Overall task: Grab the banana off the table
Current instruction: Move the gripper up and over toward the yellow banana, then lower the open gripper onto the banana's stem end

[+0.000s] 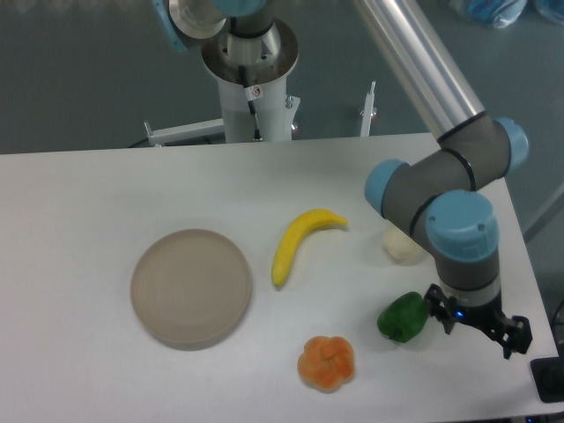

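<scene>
Banana (300,240) lay untouched on the white table (88,194), between tan plate (191,286) and pale lump (401,248). Arm bent at the right edge, gripper (478,324) low beside green pepper (404,317), fingers spread wide open. No legible writing seen.

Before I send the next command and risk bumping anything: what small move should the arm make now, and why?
Probably shift the gripper left and toward the table's far side, passing above the green pepper. The banana lies untouched on the table, well away from the gripper, with the pepper right beside it.
</scene>
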Controlling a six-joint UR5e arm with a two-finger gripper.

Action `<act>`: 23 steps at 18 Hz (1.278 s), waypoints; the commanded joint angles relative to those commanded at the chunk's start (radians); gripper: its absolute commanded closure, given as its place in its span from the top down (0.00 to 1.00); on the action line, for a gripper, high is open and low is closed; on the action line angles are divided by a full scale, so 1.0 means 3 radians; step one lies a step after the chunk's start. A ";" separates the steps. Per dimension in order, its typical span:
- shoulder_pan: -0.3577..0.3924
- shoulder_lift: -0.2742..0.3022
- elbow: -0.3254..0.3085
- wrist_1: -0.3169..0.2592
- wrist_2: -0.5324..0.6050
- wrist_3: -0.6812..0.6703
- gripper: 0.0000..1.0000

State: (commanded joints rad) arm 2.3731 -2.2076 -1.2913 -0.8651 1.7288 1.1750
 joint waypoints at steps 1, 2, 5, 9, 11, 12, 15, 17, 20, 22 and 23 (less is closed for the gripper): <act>0.0000 0.0077 -0.0097 -0.0041 0.0000 -0.0005 1.00; 0.0000 0.0148 -0.0169 -0.0097 0.0000 -0.0005 1.00; 0.0010 0.0378 -0.0404 -0.0352 -0.0005 -0.0010 1.00; 0.0061 0.0706 -0.0726 -0.0572 -0.0229 -0.0041 1.00; 0.0082 0.0808 -0.0854 -0.0690 -0.0454 -0.0153 1.00; 0.0092 0.0849 -0.0936 -0.0706 -0.0551 -0.0204 1.00; 0.0092 0.0936 -0.1191 -0.0691 -0.0772 -0.0281 1.00; 0.0062 0.1084 -0.1391 -0.0670 -0.0787 -0.0281 1.00; 0.0021 0.1207 -0.1682 -0.0563 -0.0793 -0.0286 1.00; -0.0036 0.1274 -0.1841 -0.0496 -0.0787 -0.0291 1.00; -0.0056 0.1284 -0.1902 -0.0456 -0.0787 -0.0297 1.00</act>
State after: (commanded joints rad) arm 2.3563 -1.8224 -1.8621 -1.0018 1.4926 1.0861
